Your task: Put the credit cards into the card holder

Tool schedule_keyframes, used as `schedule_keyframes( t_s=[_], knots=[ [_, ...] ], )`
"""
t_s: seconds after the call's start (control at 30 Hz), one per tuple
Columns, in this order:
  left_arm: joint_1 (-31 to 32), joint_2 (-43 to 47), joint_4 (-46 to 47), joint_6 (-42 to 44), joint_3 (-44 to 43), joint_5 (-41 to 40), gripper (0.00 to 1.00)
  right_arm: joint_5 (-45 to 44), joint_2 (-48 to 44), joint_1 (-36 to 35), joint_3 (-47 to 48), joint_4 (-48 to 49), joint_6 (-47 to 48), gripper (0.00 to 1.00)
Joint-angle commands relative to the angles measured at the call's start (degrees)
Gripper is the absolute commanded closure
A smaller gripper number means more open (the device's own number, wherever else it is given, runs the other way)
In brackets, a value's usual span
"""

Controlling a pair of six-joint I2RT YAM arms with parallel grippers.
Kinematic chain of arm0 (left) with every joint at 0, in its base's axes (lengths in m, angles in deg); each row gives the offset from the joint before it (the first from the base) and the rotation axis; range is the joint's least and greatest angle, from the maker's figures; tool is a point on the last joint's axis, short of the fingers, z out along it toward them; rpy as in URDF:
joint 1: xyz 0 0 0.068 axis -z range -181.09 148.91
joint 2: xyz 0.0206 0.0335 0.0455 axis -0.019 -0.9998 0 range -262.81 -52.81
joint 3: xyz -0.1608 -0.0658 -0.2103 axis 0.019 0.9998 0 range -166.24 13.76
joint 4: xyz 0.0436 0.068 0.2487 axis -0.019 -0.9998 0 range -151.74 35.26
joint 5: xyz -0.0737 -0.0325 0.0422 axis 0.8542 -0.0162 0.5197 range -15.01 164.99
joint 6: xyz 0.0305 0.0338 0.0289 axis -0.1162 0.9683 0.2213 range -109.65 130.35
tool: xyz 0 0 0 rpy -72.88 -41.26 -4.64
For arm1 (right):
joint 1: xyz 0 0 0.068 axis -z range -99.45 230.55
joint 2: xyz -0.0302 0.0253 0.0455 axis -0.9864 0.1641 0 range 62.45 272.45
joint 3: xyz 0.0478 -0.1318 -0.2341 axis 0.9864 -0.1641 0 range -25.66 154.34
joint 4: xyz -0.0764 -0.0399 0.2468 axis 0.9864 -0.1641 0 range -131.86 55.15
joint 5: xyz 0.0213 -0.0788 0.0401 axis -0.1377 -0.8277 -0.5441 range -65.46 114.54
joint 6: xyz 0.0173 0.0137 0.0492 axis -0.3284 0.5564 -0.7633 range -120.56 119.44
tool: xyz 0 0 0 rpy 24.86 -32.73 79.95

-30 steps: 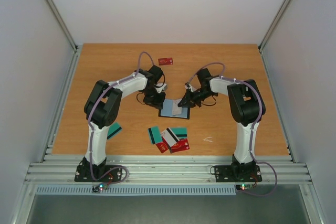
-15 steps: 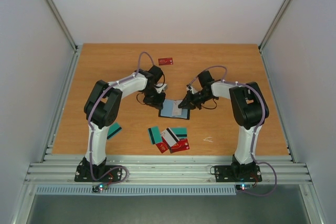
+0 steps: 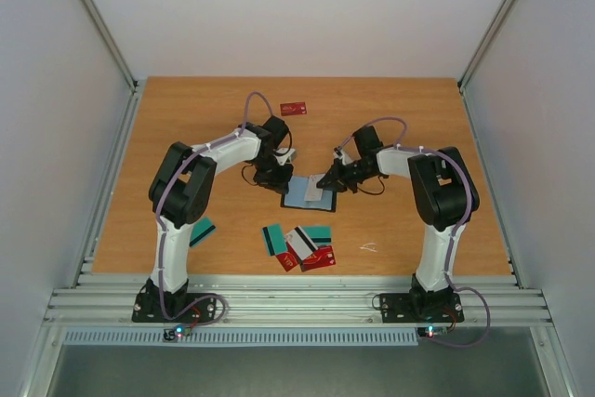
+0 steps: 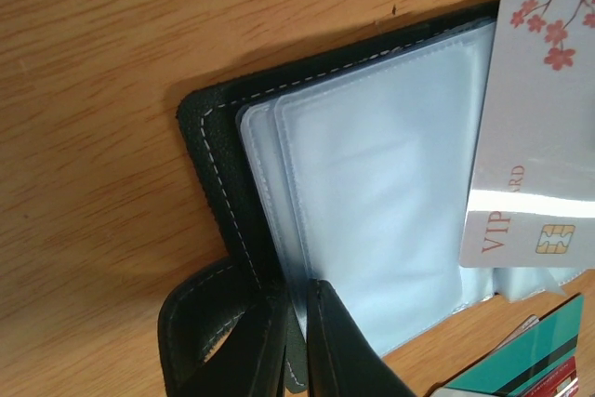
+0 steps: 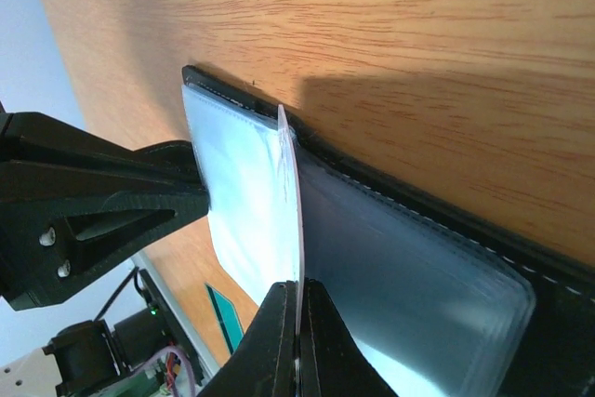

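The card holder lies open on the table, black outside with pale bluish sleeves. My left gripper is shut on its near edge, pinching a sleeve and the black cover; from above the left gripper sits at the holder's left corner. My right gripper is shut on a white credit card, seen edge-on, standing over the sleeves. That white flowered card leans over the holder's right side, with the right gripper behind it. Several more credit cards lie in a pile nearer the arms.
A red card lies at the far middle of the table. A teal card shows beside the left arm's lower link. A small white scrap lies to the right of the pile.
The right gripper has turned at the holder's right edge, so the white card now shows pale over the sleeves. The left arm and the holder have stayed still.
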Motion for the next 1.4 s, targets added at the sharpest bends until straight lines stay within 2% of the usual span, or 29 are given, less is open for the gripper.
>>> schedule_keyframes(
  t_s=[0.0,0.53,0.97,1.37],
  knots=[
    [0.0,-1.0,-2.9,0.9,1.8,-1.1,0.91,-1.2,0.6,-0.5,-2.0,2.5,-0.7,0.99],
    [0.0,-1.0,-2.7,-0.4,2.1,-0.6,0.91,3.7,-1.1,-1.0,-7.0,9.6,-7.0,0.99],
    [0.0,-0.8,-2.3,-0.9,2.2,-0.3,0.91,7.1,1.5,-1.0,-6.5,10.4,-9.8,0.99],
    [0.2,-0.4,-2.9,-0.3,2.0,-0.8,0.91,10.5,6.1,-0.9,0.3,3.2,-3.4,0.99]
  ],
)
